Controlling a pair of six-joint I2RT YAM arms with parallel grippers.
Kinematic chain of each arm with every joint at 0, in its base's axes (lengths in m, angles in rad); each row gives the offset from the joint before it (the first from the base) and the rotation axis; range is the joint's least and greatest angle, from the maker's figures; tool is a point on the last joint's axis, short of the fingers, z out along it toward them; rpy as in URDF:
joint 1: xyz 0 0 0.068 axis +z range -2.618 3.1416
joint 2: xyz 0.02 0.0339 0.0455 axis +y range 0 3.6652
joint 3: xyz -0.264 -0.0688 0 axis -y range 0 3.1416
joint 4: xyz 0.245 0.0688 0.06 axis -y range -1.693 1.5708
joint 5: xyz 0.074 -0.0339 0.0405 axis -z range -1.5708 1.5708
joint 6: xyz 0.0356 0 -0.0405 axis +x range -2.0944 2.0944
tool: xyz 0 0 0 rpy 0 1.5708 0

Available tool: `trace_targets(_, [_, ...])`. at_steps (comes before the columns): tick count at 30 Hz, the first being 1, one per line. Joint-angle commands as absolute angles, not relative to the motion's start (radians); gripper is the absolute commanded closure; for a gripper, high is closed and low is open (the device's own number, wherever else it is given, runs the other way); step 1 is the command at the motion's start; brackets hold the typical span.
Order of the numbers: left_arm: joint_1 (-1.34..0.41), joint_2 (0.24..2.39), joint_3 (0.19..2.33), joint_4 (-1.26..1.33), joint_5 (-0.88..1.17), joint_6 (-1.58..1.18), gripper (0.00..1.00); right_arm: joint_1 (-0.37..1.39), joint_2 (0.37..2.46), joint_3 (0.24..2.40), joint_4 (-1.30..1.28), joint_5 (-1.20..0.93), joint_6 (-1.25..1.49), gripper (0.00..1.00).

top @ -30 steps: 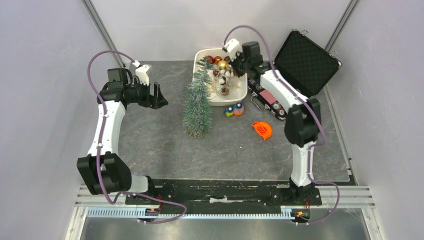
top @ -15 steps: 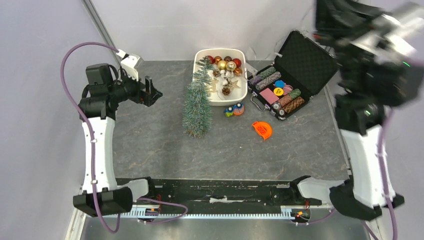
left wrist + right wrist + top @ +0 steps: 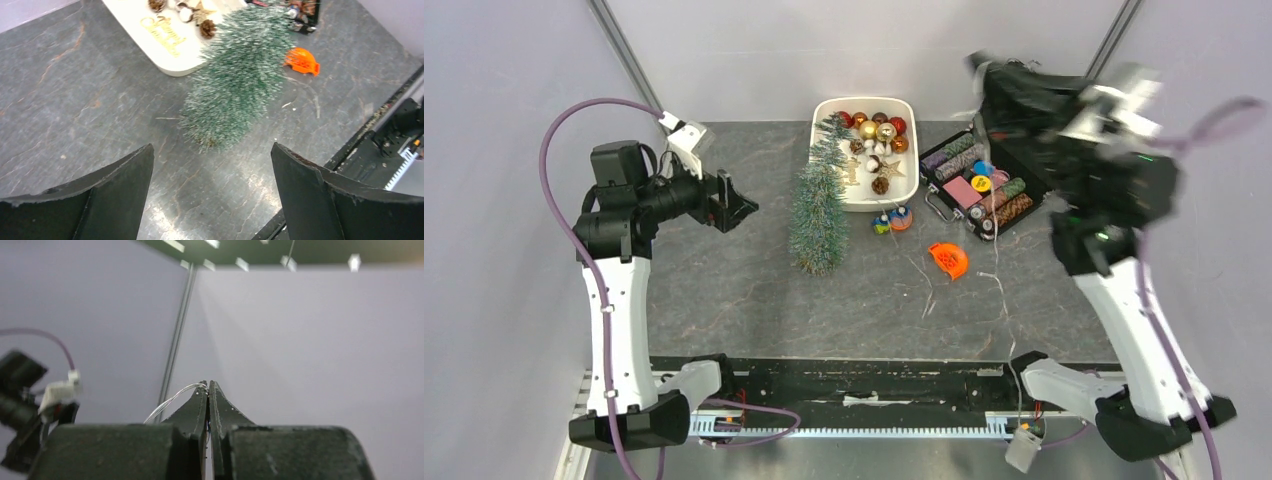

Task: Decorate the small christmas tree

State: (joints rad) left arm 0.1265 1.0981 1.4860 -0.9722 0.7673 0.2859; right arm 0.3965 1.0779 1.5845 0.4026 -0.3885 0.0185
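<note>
Now the tree (image 3: 817,215) sits on the table (image 3: 724,290), just left of the white tray (image 3: 908,190) of ornaments and apart from both arms. The left gripper (image 3: 210,150) hangs wide open and empty to the tree's left, pointed toward its base. The right gripper (image 3: 208,386) is raised high off the table, clenched tight on a thin silvery wire (image 3: 172,399), whose strands trail down over the table near an orange piece (image 3: 949,260).

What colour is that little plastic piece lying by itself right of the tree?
The plastic piece is bright orange, clearest in the left wrist view.
</note>
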Motion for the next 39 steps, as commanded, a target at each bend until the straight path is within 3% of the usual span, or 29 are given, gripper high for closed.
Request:
trace_targets(1, [0.095,1.067,1.507,-1.007,0.861,0.308,0.07,0.467,1.118,1.355,0.383,-0.435,0.075,1.00])
trace_targets(5, [0.036,1.067,1.518,-1.028,0.879,0.306,0.06,0.686,1.131,1.268,0.263,-0.304,-0.130,1.00])
trace_targets(9, [0.013,1.075,1.549,-1.072,0.946,0.312,0.05,0.799,1.135,1.201,0.234,-0.175,-0.176,1.00])
trace_targets(18, [-0.215,1.076,1.548,-1.093,0.984,0.283,0.04,1.042,1.226,1.191,0.135,0.031,-0.323,1.00])
trace_targets(28, [-0.316,1.082,1.524,-1.065,0.856,0.385,0.04,1.137,1.279,1.216,0.117,-0.024,-0.348,1.00])
trace_targets(32, [-0.359,1.087,1.483,-1.086,0.831,0.452,0.12,1.137,1.283,1.221,0.116,-0.110,-0.331,1.00])
trace_targets(37, [-0.386,1.114,1.468,-1.123,0.797,0.512,0.33,1.137,1.275,1.223,0.115,-0.121,-0.335,1.00])
trace_targets(39, [-0.390,1.127,1.479,-1.124,0.801,0.509,0.47,1.136,1.276,1.221,0.111,-0.140,-0.339,1.00])
